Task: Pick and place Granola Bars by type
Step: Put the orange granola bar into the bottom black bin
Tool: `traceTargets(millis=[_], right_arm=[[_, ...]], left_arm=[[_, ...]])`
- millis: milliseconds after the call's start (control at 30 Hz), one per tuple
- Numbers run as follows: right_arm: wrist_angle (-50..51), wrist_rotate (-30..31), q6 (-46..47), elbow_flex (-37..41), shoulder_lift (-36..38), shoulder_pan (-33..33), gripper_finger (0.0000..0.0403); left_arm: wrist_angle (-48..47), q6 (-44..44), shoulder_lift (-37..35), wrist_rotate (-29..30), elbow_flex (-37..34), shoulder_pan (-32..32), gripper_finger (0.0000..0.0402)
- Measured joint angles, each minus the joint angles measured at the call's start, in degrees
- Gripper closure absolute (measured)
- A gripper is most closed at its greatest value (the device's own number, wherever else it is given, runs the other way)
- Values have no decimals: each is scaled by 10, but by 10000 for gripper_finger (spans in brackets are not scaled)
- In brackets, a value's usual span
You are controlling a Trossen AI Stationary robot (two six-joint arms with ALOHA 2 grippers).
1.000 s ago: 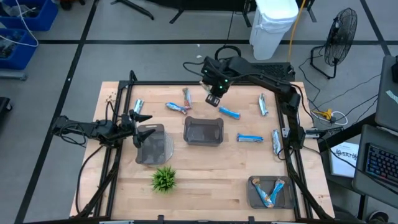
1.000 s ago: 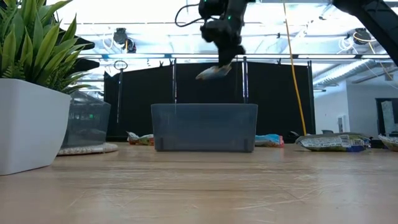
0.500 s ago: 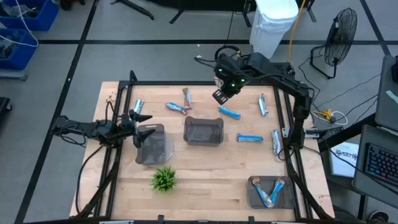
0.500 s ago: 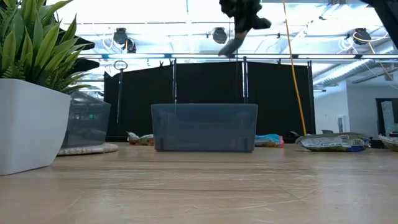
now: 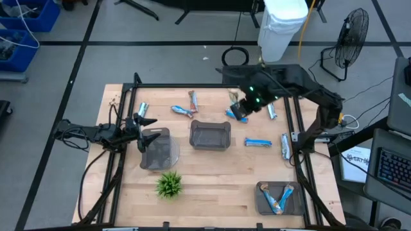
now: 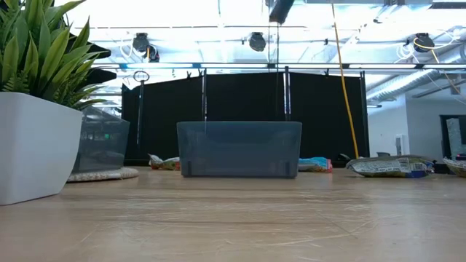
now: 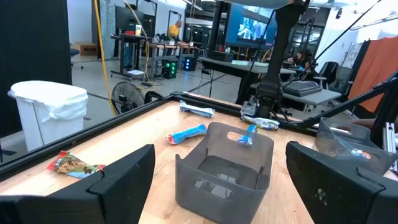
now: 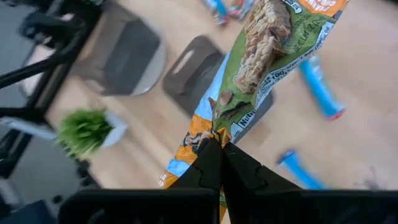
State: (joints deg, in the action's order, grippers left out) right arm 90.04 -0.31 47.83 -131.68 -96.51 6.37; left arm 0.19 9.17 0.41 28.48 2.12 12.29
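Observation:
My right gripper (image 5: 240, 108) hangs high over the far middle of the table, to the right of the centre tray (image 5: 210, 135), and is shut on a green, orange and blue granola bar (image 8: 267, 56). The low view shows only the gripper's dark underside (image 6: 280, 9) at the picture's top. Other bars lie flat on the table: blue ones (image 5: 183, 111) (image 5: 257, 142), an orange-brown one (image 5: 192, 99), silver ones (image 5: 141, 108) (image 5: 272, 109) (image 5: 285, 146). My left gripper (image 5: 142, 123) waits open at the left, beside the left tray (image 5: 156, 144). My right gripper pinches the granola bar's wrapper (image 8: 214, 132) between its two shut fingers, toward one end of the bar. The fingers point down from above. The bar is lifted clear of the table and hangs below the fingers, its length running on past them.
A dark tray (image 5: 279, 197) at the near right corner holds two bars. A small green plant (image 5: 169, 185) stands near the front, left of centre. The black frame rails (image 5: 298, 128) run along the table's sides. Bare wood shows between the centre tray and the near edge.
My right gripper, still shut on the bar, has risen and swung toward the table's right edge, from over the far middle to a spot right of the centre tray. In the low view it has climbed almost out of the picture's top.

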Motion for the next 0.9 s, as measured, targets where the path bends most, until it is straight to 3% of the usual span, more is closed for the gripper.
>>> traceTargets(millis=[567,900], right_arm=[[-1,5,273,9,12,-328,403],[0,21,430,134,12,-465,403]], left_arm=[[0,0,0,0,0,0,41],[0,0,0,0,0,0,41]])
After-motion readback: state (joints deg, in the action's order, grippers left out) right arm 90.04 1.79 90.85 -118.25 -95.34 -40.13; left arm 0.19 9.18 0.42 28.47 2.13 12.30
